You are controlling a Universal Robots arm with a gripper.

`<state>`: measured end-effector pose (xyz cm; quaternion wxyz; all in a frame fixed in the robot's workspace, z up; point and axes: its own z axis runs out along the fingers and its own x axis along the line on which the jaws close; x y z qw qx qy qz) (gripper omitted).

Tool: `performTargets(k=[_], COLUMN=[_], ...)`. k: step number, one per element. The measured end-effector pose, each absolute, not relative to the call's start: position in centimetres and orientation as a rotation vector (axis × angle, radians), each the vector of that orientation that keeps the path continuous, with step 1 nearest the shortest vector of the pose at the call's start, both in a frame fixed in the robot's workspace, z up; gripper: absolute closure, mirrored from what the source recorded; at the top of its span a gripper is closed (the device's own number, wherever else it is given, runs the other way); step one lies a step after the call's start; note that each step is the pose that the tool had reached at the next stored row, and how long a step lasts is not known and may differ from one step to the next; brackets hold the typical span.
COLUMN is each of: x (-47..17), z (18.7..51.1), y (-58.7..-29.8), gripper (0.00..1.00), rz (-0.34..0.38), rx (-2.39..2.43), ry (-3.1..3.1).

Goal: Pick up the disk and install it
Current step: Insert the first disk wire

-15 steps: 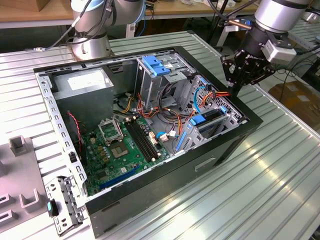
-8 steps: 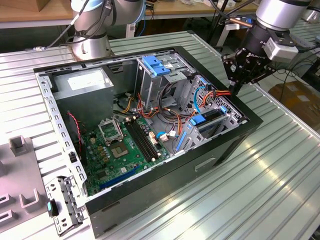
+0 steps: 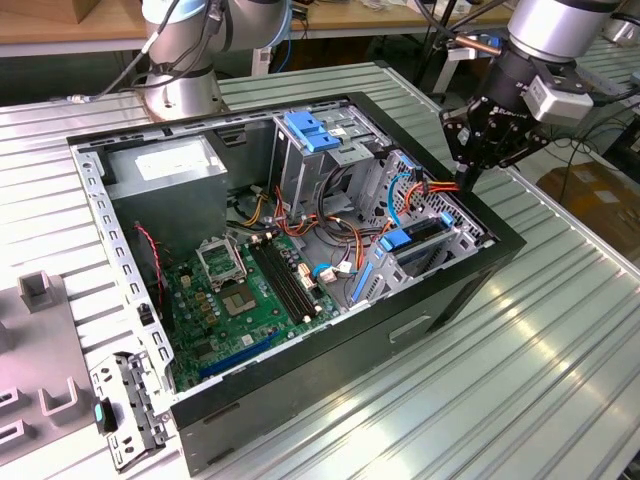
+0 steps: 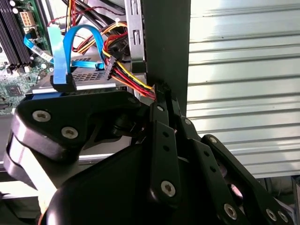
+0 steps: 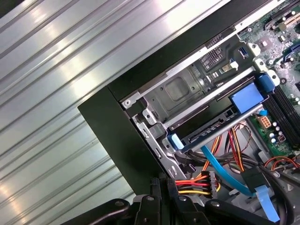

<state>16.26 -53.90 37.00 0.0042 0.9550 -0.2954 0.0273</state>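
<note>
Exterior view, case: the open black computer case (image 3: 300, 330) lies on a ribbed metal table (image 3: 560, 340), with bare table on its near side and on the exterior view's right.
Exterior view, claw: the gripper (image 3: 468, 183) hangs just above the case's rim on the exterior view's right. Its fingers are clenched together, tips down, on a bunch of red and orange wires (image 3: 440, 186).
Exterior view, disk: the disk (image 3: 428, 228) sits in the drive bay at that right-hand end of the case. A blue rail shows on its near end, and metal cage walls stand close on either side.
Exterior view, room: the motherboard (image 3: 250, 290) takes up the middle of the case. The far upright cage with a blue handle (image 3: 313, 130) stands well apart from the claw.
Second wrist view, claw: the gripper (image 4: 161, 91) is pinched to a narrow point against the black case wall (image 4: 166, 42). Its tips touch the red, yellow and black power wires (image 4: 129, 77).
Second wrist view, cables: a blue flat cable (image 4: 70, 44) loops just beside those wires, leaving little free space inside the wall; outside it the table lies bare.
First wrist view, disk: the disk (image 5: 211, 129) is slotted into its bay, its blue rail tab at the end nearest the case corner.
First wrist view, claw: the gripper (image 5: 161, 185) is at the inner edge of the case wall, tips together, touching the wires of the power plug (image 5: 211, 180).
</note>
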Motion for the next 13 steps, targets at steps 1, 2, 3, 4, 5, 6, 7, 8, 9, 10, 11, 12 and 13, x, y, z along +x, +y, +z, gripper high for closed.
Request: performTargets(k=[1,2,3,4,5,6,7,8,9,10,11,12,13], x=[16.16,15.96,15.73,15.63,15.59,15.6,15.59,15.59,15.59,15.58,15.58,15.58,15.58], z=[37.0,37.01,37.0,37.0,37.0,37.0,37.0,37.0,37.0,37.0,37.0,37.0,37.0], y=[-53.9,-53.9,-53.9,-53.9,-53.91,-53.91,-53.91,-53.9,-53.91,-53.91,-53.9,-53.9,-53.91], gripper=[0.84,0.84,0.84,0.84,0.84,0.84,0.84,0.84,0.84,0.84,0.84,0.84,0.84], rz=[0.085,0.085,0.085,0.085,0.085,0.085,0.085,0.085,0.085,0.085,0.085,0.085,0.085], rx=[2.992,2.991,2.99,2.99,2.988,2.984,2.977,2.972,2.968,2.958,2.949,2.944,2.938], ry=[-0.926,-0.929,-0.931,-0.932,-0.937,-0.951,-0.969,-0.985,-0.997,-1.023,-1.047,-1.062,-1.077])
